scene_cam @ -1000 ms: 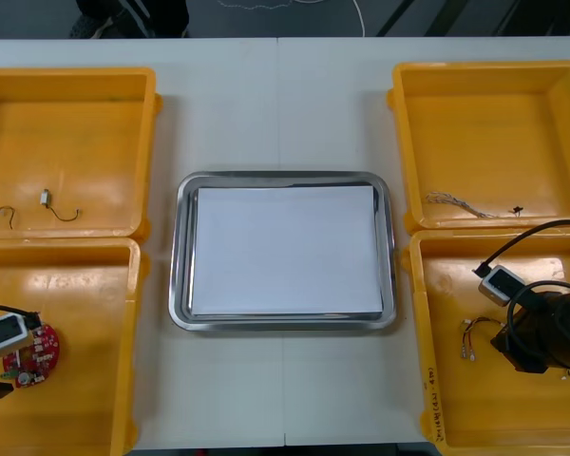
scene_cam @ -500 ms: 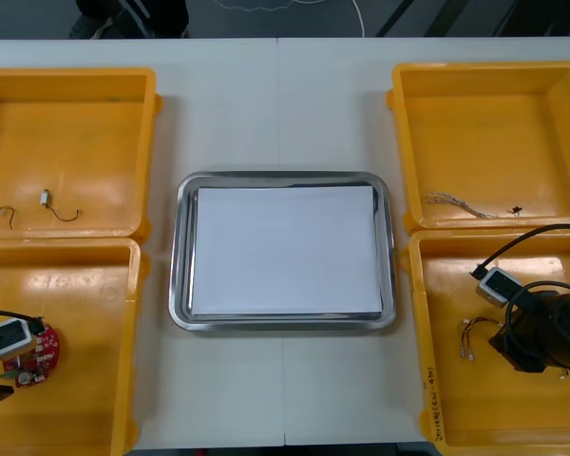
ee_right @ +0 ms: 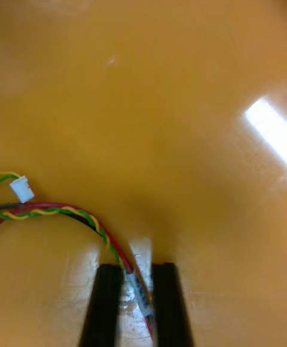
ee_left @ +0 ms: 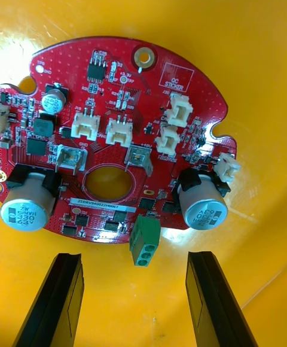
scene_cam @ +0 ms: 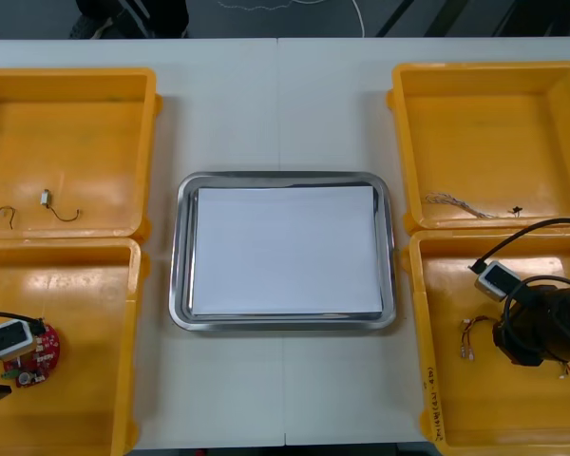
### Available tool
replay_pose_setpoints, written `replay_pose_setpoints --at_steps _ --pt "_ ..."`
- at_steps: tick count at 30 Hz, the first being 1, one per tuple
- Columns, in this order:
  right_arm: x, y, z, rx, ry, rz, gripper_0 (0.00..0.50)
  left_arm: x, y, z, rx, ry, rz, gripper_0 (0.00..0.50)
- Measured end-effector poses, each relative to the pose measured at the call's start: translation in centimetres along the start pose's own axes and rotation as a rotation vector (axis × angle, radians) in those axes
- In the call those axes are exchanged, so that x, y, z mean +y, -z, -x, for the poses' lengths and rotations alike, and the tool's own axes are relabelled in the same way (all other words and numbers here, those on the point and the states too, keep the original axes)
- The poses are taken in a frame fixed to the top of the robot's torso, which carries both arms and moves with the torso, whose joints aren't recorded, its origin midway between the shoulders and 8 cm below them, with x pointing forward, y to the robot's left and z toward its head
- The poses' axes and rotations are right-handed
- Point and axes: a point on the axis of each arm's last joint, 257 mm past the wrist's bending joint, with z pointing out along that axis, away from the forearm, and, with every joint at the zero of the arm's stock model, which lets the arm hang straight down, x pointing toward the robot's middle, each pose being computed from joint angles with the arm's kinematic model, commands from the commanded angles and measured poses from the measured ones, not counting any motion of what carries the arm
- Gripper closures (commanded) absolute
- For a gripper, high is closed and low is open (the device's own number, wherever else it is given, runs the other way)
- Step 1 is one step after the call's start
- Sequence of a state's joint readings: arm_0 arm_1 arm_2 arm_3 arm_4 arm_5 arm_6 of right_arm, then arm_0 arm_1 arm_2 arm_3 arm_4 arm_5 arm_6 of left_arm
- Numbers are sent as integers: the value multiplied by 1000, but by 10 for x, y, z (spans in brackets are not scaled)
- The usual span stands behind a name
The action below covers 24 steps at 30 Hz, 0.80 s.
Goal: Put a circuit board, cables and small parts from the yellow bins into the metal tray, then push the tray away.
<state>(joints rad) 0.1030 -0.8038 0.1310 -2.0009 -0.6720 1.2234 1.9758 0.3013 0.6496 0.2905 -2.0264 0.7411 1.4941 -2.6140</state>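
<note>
the metal tray [scene_cam: 182,256] at the centre of the front view has a polished, mirror-bright rim; its inside is matt white, like paper. the yellow bins [scene_cam: 76,76] are smooth glossy plastic, with glare on their floors. the table [scene_cam: 275,104] is pale and matt. the round red circuit board [ee_left: 119,90] carries metal capacitor cans [ee_left: 203,208], white plastic sockets [ee_left: 85,125] and a green plastic terminal block [ee_left: 145,242]. the red and yellow cable [ee_right: 89,220] has smooth plastic insulation and a white plastic plug [ee_right: 22,188].

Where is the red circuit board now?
In the front view, the red circuit board lies in the near left yellow bin, just ahead of the open left tool.
</note>
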Motion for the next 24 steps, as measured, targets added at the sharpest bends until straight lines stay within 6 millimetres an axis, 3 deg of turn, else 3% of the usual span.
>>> replay_pose_setpoints --at_steps 19,20,22,24 --pt "1 3 0 27 -1 23 500 -7 -9 6 -11 31 2 12" --pt "1 5 -1 38 -1 31 500 -7 -9 5 -10 31 3 29" --pt "4 9 -7 68 -4 48 500 -7 -9 5 -10 31 4 116" --pt "4 15 -10 88 -4 54 500 -7 -9 5 -9 31 4 293"
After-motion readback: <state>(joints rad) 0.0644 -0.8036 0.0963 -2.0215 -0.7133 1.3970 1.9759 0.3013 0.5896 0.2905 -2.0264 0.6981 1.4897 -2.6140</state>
